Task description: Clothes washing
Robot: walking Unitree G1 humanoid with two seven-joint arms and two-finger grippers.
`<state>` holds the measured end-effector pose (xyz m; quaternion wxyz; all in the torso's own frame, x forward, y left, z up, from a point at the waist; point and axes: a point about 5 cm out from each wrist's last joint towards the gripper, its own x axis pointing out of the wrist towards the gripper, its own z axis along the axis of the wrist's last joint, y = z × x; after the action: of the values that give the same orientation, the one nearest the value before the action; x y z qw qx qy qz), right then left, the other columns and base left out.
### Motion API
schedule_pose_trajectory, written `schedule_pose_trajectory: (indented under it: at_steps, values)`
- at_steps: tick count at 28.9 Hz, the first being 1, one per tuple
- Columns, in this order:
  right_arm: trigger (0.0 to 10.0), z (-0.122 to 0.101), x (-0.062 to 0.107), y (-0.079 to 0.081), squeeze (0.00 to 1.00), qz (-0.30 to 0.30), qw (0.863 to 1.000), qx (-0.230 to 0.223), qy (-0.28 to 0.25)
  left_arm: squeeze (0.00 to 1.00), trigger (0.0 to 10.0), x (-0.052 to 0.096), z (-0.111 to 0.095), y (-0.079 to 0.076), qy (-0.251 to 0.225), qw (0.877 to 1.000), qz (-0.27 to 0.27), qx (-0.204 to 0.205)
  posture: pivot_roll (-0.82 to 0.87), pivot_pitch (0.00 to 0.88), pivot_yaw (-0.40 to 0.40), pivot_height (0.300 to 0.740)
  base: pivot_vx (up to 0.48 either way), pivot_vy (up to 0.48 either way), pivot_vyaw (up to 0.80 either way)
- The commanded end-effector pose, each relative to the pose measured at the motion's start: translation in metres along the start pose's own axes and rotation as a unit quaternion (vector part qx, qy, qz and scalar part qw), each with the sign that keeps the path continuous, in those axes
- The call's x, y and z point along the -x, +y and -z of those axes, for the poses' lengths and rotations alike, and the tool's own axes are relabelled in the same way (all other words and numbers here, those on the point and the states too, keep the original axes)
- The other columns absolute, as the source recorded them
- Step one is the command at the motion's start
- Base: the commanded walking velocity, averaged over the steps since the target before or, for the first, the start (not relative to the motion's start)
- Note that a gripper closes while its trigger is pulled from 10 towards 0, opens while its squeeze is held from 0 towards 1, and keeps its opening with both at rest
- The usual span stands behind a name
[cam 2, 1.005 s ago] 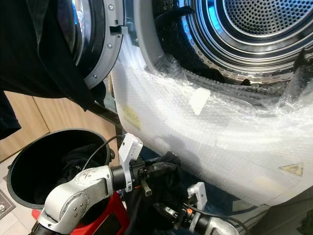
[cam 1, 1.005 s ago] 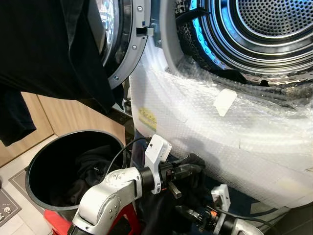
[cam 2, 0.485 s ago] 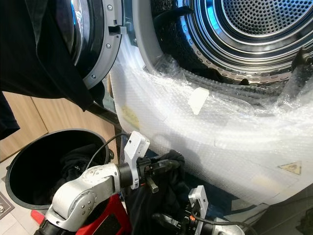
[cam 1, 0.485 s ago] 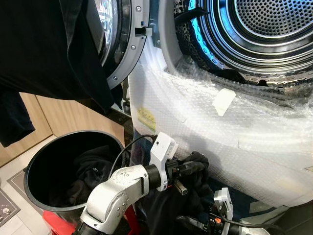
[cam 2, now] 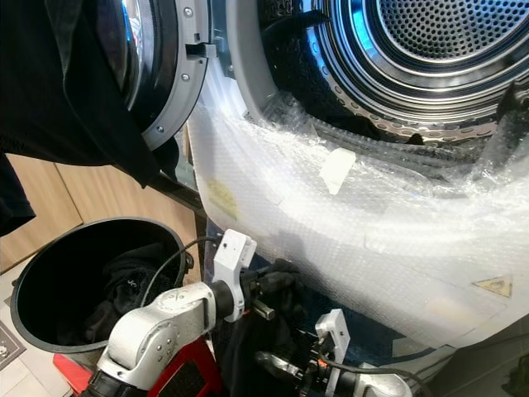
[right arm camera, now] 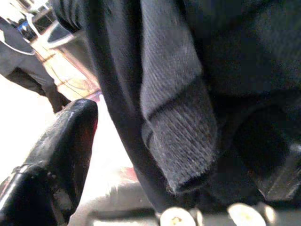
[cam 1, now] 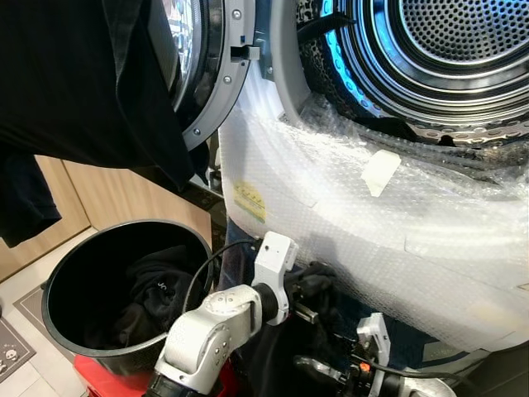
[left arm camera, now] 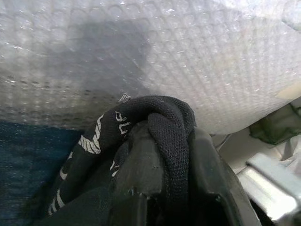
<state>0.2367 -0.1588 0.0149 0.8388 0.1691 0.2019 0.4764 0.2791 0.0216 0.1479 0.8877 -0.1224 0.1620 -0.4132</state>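
Observation:
My left gripper (cam 1: 312,289) is shut on a black garment with white lettering (left arm camera: 141,117), holding it just in front of the washer's bubble-wrapped front (cam 1: 372,223). The cloth is bunched over the fingers (left arm camera: 207,174) and hangs down from them. Lower down, my right gripper (cam 1: 318,364) is open under the hanging cloth, with a fold of the garment (right arm camera: 174,117) between its fingers (right arm camera: 61,141). The open steel drum (cam 1: 463,41) is above and to the right. More dark clothes (cam 1: 153,289) lie in the black bucket (cam 1: 58,281) on the left.
The round washer door (cam 1: 207,74) stands open to the left, with a black garment (cam 1: 83,83) draped over it. A wooden cabinet front (cam 1: 107,194) rises behind the bucket. Something red (cam 1: 91,372) sits under the bucket.
My left arm has drawn back slightly and dropped lower, still holding the black garment against the washer front. The right gripper stays below the cloth.

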Motion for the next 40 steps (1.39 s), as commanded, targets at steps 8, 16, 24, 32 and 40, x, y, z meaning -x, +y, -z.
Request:
schedule_pose_trajectory:
  at_steps: [8, 16, 24, 32, 40]
  values:
    - [10.0, 0.000, -0.014, -0.014, 0.00, 0.097, 0.995, -0.023, -0.007, 0.00, 0.0, -0.009, -0.014, -0.024, -0.017, 0.998, 0.057, 0.014, 0.28, 0.023, -0.073, 0.740, 0.000, 0.000, 0.00]
    - [10.0, 0.003, -0.021, -0.028, 0.00, 0.208, 0.974, -0.071, -0.050, 0.00, 0.0, -0.009, -0.023, -0.035, -0.029, 0.996, 0.086, 0.021, 0.29, 0.022, -0.075, 0.740, 0.000, 0.000, 0.00]
    - [10.0, 0.001, -0.010, -0.043, 0.00, 0.311, 0.938, -0.114, -0.103, 0.00, 0.0, -0.007, -0.024, -0.039, -0.026, 0.995, 0.097, 0.019, 0.30, 0.021, -0.071, 0.740, 0.000, 0.000, 0.00]
    - [1.6, -0.001, -0.004, -0.046, 0.00, 0.326, 0.928, -0.123, -0.131, 0.00, 0.0, -0.006, -0.023, -0.040, -0.021, 0.994, 0.103, 0.016, 0.29, 0.021, -0.069, 0.740, 0.000, 0.000, 0.00]
    - [0.0, 0.005, -0.005, -0.043, 0.00, 0.316, 0.928, -0.135, -0.142, 0.00, 0.0, -0.005, -0.022, -0.042, -0.016, 0.994, 0.105, 0.017, 0.30, 0.021, -0.067, 0.740, 0.000, 0.000, 0.00]
